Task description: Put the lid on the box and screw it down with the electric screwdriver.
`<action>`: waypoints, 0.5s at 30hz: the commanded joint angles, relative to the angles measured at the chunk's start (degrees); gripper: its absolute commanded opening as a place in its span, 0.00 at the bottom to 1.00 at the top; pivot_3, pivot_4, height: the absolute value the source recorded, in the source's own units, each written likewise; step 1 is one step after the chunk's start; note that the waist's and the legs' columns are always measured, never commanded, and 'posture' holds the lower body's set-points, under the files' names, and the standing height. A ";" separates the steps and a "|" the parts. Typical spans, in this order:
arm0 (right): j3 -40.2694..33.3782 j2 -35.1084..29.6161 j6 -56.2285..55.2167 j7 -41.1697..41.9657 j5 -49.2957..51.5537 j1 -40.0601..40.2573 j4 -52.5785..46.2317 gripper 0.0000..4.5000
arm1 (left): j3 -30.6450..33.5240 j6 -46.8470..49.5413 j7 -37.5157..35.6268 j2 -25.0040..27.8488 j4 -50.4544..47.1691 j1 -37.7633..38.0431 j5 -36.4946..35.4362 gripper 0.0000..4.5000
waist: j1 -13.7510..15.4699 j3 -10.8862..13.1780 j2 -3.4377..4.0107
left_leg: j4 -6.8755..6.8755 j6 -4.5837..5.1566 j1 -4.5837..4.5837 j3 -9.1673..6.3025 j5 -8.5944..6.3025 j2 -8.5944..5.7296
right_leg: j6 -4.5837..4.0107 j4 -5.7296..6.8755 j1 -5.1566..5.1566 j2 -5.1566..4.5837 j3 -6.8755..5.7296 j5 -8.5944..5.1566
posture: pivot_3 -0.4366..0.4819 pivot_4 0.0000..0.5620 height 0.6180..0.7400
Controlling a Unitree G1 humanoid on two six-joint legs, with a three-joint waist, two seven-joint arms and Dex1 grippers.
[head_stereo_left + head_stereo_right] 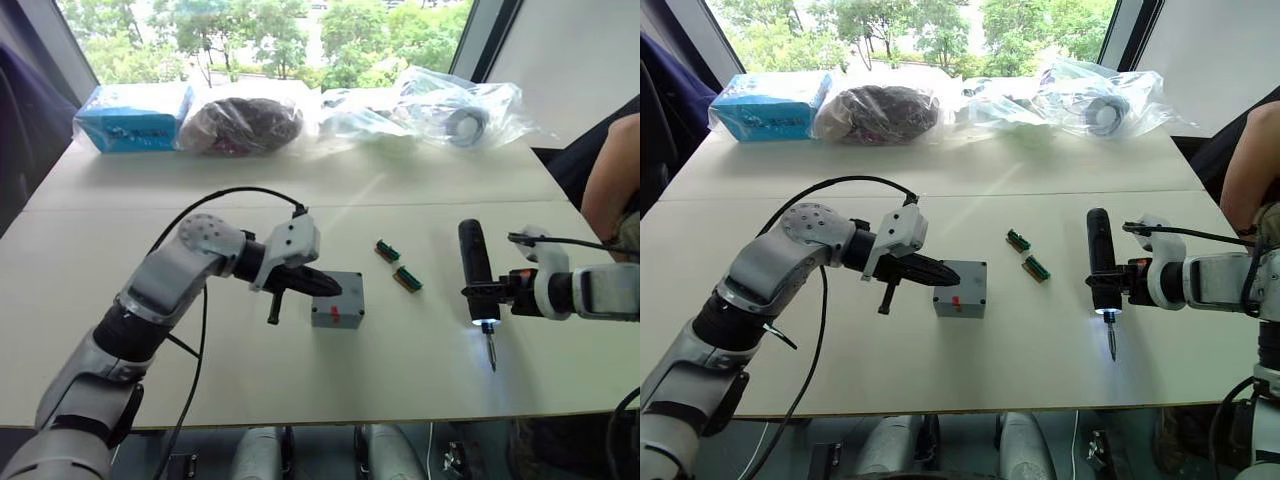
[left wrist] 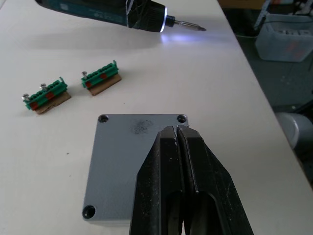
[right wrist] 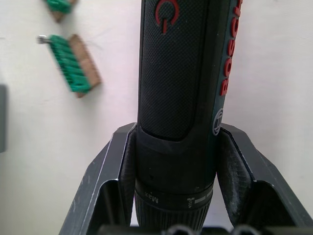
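Left hand (image 1: 325, 287) sits at frame centre of the head views, fingers pressed together with nothing between them, tips over the lid (image 1: 340, 300). The lid is seated on the box (image 1: 335, 320), whose near wall carries a small red mark. The left wrist view adds what the head views do not: screw holes in three visible lid corners, a dark smudge on the lid top, and the fingertips (image 2: 177, 134) lying over the lid's surface; whether they touch it, cannot tell.

Right hand (image 1: 492, 296) at right of frame grips the electric screwdriver (image 1: 474, 262) around the lower barrel, bit pointing toward the near edge, white light glowing on the worktop (image 1: 420, 360). The right wrist view shows the two fingers flanking the textured black barrel, with red lettering along its side.

Two small green terminal blocks (image 1: 398, 266) lie on the worktop between box and screwdriver, apart from both.

Worktop is pale, two slabs joined by a seam. Along the far edge: a blue packet (image 1: 135, 117) at upper left, a bag of dark material (image 1: 240, 125), clear plastic bags (image 1: 450, 110). Window behind with green trees. A person's arm (image 1: 608, 180) at the right edge.
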 commanded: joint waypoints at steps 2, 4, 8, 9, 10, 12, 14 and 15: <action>0.98 -0.67 0.38 3.19 -3.47 -2.59 0.66 0.39 | -0.24 -0.51 0.35 -0.14 -1.73 1.16 0.42 0.00 | -0.01 0.00 0.00 | 0.00 0.00 0.00 0.00 0.00 0.00 | 0.01 0.01 0.00 0.00 0.00 0.00 | 0.48 0.27 1.00; 2.66 -0.82 0.38 4.26 -6.36 -3.40 1.27 0.39 | -0.26 -0.24 0.29 -0.17 -2.17 1.57 0.12 0.00 | -0.03 0.00 0.00 | 0.00 0.00 0.00 0.00 0.00 0.01 | 0.01 0.01 0.00 0.01 0.00 0.00 | 0.48 0.27 1.00; 5.49 -1.00 0.38 7.37 -10.96 -5.09 2.26 0.62 | -0.24 -0.13 -0.17 -0.02 -2.26 1.91 -0.08 0.00 | -0.05 0.00 0.00 | 0.03 -0.01 0.00 0.00 0.00 0.01 | 0.02 0.02 0.00 0.01 0.00 0.00 | 0.48 0.27 1.00; 6.30 -1.17 0.37 8.54 -12.18 -5.61 2.38 0.66 | -0.15 -0.14 -0.12 0.10 -2.22 2.03 -0.01 0.00 | -0.04 0.00 0.00 | 0.05 -0.01 0.00 0.00 0.00 0.01 | 0.02 0.03 0.00 0.01 0.00 0.00 | 0.48 0.27 1.00; 6.80 -1.21 0.37 9.46 -13.33 -6.25 2.71 0.75 | 0.06 -0.18 0.06 0.23 -2.07 2.11 0.11 0.00 | -0.03 0.00 0.00 | 0.06 -0.01 0.00 0.00 0.00 0.01 | 0.02 0.04 0.00 0.01 0.01 0.00 | 0.48 0.27 1.00; 7.71 -1.37 0.14 11.43 -15.36 -7.21 3.03 0.90 | 0.41 -0.41 0.38 0.33 -1.69 2.09 0.34 0.00 | 0.09 0.00 -0.01 | 0.08 -0.01 0.00 0.00 0.00 0.01 | 0.02 0.04 0.01 0.01 0.01 0.00 | 0.48 0.27 1.00; 7.98 -1.23 -0.36 13.37 -17.18 -8.32 3.46 1.00 | 1.17 -2.19 0.06 0.88 -1.30 2.36 0.58 0.00 | 0.10 0.00 0.00 | 0.09 -0.01 0.00 0.00 0.00 0.01 | 0.02 0.04 0.01 0.01 0.01 0.00 | 0.48 0.27 1.00; 7.97 -1.16 -0.45 14.40 -17.86 -8.72 3.53 1.00 | 1.43 -2.80 -0.51 1.37 -1.42 2.56 0.45 0.00 | 0.10 0.00 -0.01 | 0.09 -0.01 0.00 0.00 0.00 0.01 | 0.02 0.04 0.01 0.01 0.01 0.00 | 0.48 0.27 1.00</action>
